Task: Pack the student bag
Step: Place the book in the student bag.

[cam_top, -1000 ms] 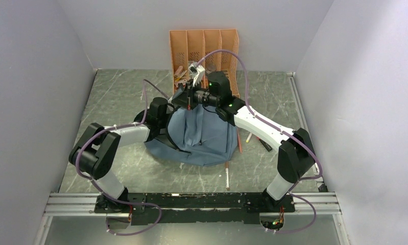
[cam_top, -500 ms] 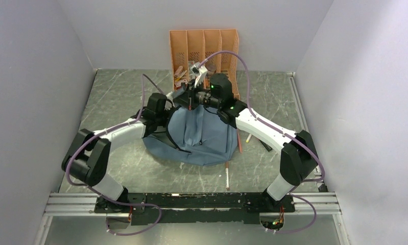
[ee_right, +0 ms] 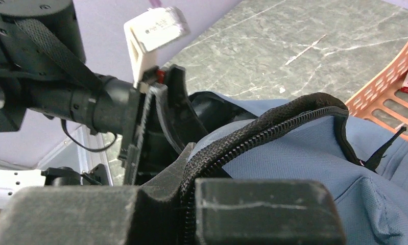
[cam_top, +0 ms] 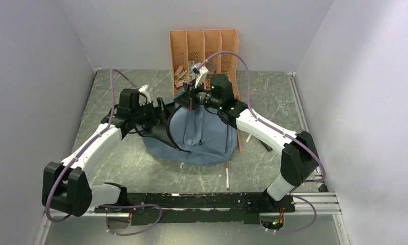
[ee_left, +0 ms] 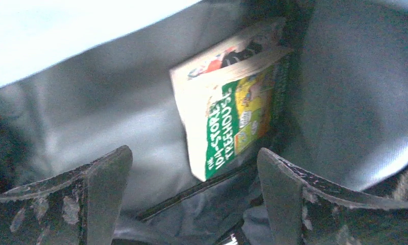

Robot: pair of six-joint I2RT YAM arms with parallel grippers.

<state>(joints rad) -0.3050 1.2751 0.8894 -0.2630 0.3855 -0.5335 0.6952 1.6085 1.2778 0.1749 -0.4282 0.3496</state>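
While the right tool [ee_right: 189, 204] is pinching the zip rim of the student bag [cam_top: 201, 137] | we are holding the left tool [ee_left: 189, 159] spread apart inside | book [ee_left: 227, 120] leaning within.

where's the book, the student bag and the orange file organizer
book [ee_left: 223, 130]: left wrist view, on its green cover.
student bag [cam_top: 204, 135]: top external view, on its blue front fabric.
orange file organizer [cam_top: 204, 43]: top external view, on its slotted back wall.

Book [ee_left: 227, 109] in student bag [ee_left: 89, 102]: green cover band reads "STOREY TREEHOUSE", number ahead of it blurred. White tag [ee_right: 156, 29]: print too small.
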